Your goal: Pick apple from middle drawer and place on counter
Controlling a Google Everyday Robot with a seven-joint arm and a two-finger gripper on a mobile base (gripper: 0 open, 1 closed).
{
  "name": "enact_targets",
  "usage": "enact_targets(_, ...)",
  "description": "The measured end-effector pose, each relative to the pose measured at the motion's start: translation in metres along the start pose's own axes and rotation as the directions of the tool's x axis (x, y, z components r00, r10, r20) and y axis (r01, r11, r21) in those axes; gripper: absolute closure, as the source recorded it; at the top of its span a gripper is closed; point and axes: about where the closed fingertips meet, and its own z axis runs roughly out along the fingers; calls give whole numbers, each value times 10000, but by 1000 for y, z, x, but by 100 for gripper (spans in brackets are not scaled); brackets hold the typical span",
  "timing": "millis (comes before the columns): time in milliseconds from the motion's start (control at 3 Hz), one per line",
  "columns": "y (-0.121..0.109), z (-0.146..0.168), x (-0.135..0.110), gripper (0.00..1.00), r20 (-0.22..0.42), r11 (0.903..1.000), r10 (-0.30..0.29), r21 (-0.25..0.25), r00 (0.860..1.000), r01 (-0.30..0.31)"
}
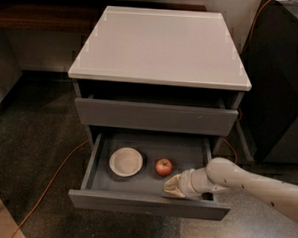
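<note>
The middle drawer (149,203) is pulled open, showing its shallow grey interior. A small red apple (163,167) lies in it near the middle, to the right of a round cream bowl (125,162). My gripper (172,187) comes in from the right on a white arm, inside the drawer by its front wall, just right of and in front of the apple, apart from it. The pale counter (162,44) tops the cabinet and is bare.
The top drawer (155,116) above is slightly open. An orange cable (50,182) runs over the dark floor at the left. A dark cabinet (286,88) stands to the right, and a dark brown wooden shelf (39,12) is at the back left.
</note>
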Motion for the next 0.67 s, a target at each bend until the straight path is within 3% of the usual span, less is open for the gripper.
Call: enact_targets(667,-26,4,-13,28,-27,9990,-382,239,9993,382)
